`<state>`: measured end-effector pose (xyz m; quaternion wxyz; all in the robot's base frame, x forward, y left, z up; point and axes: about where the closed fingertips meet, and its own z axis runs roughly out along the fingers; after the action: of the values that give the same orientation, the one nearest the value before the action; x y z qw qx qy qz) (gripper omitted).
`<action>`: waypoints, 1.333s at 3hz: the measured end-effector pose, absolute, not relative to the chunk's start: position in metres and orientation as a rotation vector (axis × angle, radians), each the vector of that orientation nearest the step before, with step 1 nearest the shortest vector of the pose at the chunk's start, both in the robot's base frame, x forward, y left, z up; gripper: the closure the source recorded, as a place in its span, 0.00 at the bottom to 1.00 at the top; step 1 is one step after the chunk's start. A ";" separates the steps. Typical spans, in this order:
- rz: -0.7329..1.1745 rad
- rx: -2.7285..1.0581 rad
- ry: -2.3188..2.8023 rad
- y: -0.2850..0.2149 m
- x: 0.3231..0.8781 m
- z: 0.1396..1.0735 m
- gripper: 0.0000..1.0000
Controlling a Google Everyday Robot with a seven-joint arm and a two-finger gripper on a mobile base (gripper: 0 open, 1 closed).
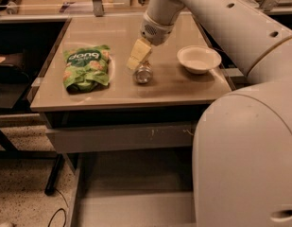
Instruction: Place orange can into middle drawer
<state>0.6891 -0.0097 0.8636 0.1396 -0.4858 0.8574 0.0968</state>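
Note:
The orange can lies on the tabletop between the green bag and the white bowl, its shiny silver end facing the camera. My gripper, with pale yellow tips, hangs from the white arm right at the can's upper left side, touching or almost touching it. The middle drawer is pulled out below the table, its flat grey floor bare; my arm's white body hides its right part.
A green snack bag lies at the table's left. A white bowl stands at the right. A grey drawer front with whitish scratch marks sits shut under the tabletop. My arm's bulky white body fills the lower right.

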 end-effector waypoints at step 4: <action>0.284 -1.370 2.585 0.001 0.698 0.844 0.00</action>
<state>0.6979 0.0007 0.8438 0.1009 -0.4636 0.8750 0.0961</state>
